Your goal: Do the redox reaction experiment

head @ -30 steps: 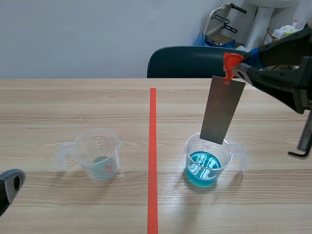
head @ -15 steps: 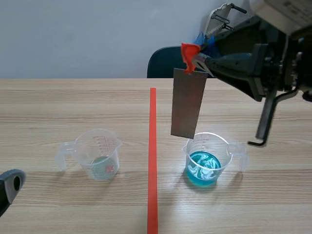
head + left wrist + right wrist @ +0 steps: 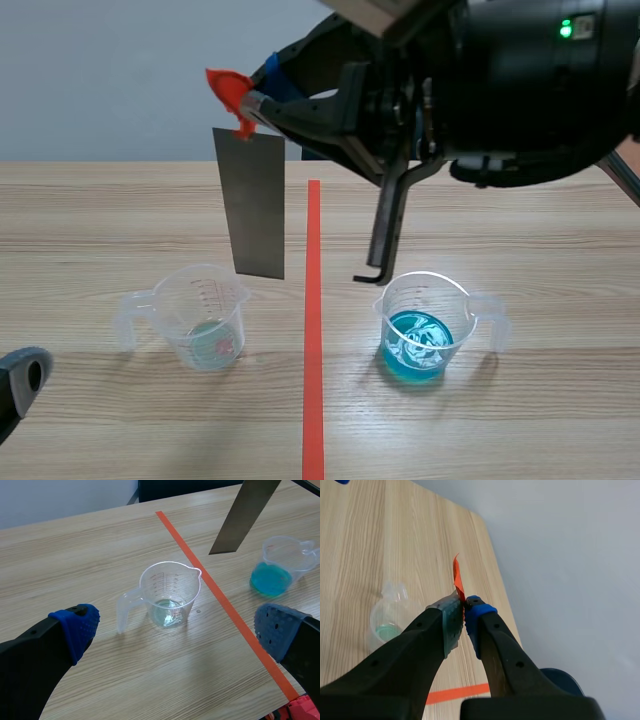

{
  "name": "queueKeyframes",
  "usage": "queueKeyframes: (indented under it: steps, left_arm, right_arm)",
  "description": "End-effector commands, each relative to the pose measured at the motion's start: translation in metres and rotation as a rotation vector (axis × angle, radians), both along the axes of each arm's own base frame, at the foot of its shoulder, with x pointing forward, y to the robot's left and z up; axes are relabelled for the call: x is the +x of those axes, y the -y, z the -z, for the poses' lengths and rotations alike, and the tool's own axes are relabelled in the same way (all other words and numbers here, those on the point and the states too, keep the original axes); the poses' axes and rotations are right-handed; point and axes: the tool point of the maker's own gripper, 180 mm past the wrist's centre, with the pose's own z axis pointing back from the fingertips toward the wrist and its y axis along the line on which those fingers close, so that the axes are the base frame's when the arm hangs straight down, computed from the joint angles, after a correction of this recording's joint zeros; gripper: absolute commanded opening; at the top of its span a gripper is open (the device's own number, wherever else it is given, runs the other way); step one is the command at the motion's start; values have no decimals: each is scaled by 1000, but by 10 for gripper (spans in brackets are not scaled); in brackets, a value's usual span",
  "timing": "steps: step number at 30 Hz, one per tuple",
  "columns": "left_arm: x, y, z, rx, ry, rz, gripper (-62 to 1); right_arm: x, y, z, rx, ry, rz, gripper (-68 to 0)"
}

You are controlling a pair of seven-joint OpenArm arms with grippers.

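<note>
Writing first: the only print on show is the red graduation scale on the wall of each cup [image 3: 205, 320], and it is too small to read. No brand or label shows anywhere else.

Now the star of the moment, the metal strip [image 3: 250, 205]. It is a flat, dull grey rectangle, long and narrow with clean straight edges. An orange-red tab [image 3: 228, 90] crumples out of its top end. It hangs nearly upright in the air, just left of the tape line [image 3: 313, 330]. Its lower edge is up near the left cup's right rim but clear of it, and it dips into neither cup.

The right gripper [image 3: 255, 105] comes in high from the right and reaches across past the middle. It is clamped on the strip's top edge, and the wrist view shows both pads squeezed on the tab. A black L-shaped bar [image 3: 385, 230] dangles under that arm, and a green light [image 3: 567, 27] glows on its body.

Down on the table [image 3: 100, 220], the left cup is clear plastic, its handle pointing left, with a thin pale green pool at the bottom. The right cup [image 3: 425, 325] stands right of the tape, handle pointing right, with bright blue liquid in its base.

The left gripper [image 3: 177, 630] sits low at the near left. Its fingers are spread wide and hold nothing, and the left cup stands ahead of it.
</note>
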Motion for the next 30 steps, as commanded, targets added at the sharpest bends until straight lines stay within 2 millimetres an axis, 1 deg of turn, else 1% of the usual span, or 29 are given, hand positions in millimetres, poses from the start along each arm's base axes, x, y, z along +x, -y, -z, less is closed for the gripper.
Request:
queueKeyframes:
  steps: [1,9,17,24,30]
  left_arm:
    - [4,3,-10,-16,39,4,14]
    - [4,4,-10,-4,44,13,14]
    - [4,4,-11,-6,48,13,14]
    - [4,4,-11,-6,47,12,14]
    - [4,4,-11,-6,47,12,14]
  right_arm:
    - [4,-4,-5,9,9,-11,-667]
    - [9,-34,-2,11,-9,-71,-667]
    - [15,-58,5,3,-39,-104,-667]
    - [10,-72,0,21,-50,-143,-667]
    - [9,-74,1,13,-52,-143,-667]
